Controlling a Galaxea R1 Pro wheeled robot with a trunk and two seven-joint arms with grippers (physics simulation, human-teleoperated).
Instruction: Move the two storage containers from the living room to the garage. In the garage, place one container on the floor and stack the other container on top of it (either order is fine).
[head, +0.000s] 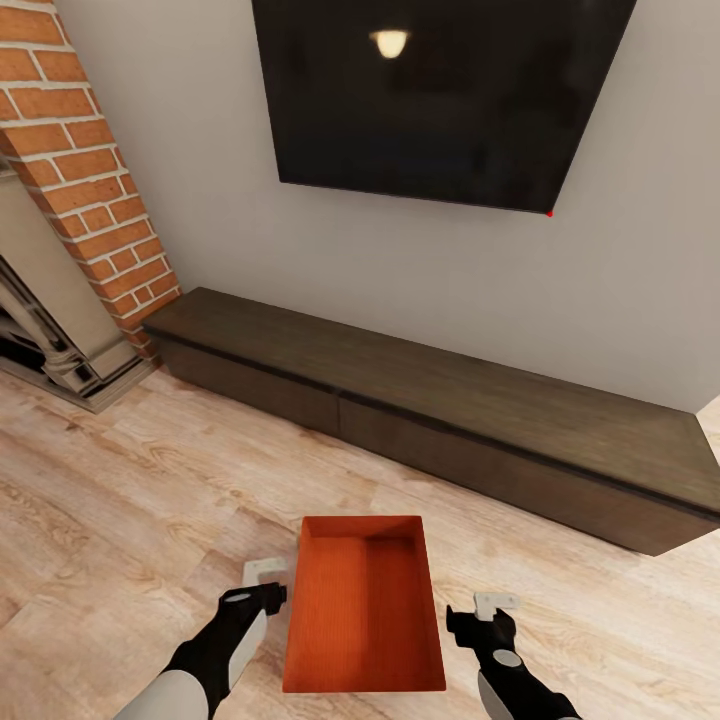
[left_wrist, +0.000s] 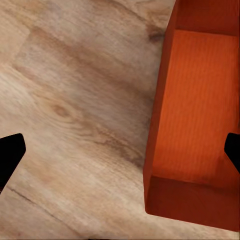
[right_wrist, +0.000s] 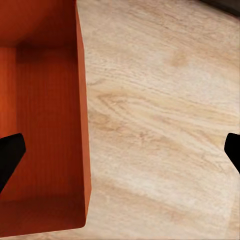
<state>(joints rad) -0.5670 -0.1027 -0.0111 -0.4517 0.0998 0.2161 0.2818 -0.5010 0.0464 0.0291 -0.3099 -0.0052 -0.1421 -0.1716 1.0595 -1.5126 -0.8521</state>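
Grippers (head: 268, 583) flank ribbed orange-red topless bin (head: 364, 620).

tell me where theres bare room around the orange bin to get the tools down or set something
Bare wood floor lies open between the storage container and the brick fireplace, and again between the container and the dark TV cabinet. The cabinet top is also bare. It is tight right beside the container's long walls, where the left tool and right tool flank it, both open.

The black TV (head: 440, 95) runs off the head view's top edge, the fireplace (head: 50, 300) off its left, and in both wrist views the orange bin (left_wrist: 197, 115) is cropped, with only dark fingertips (right_wrist: 9, 155) showing.
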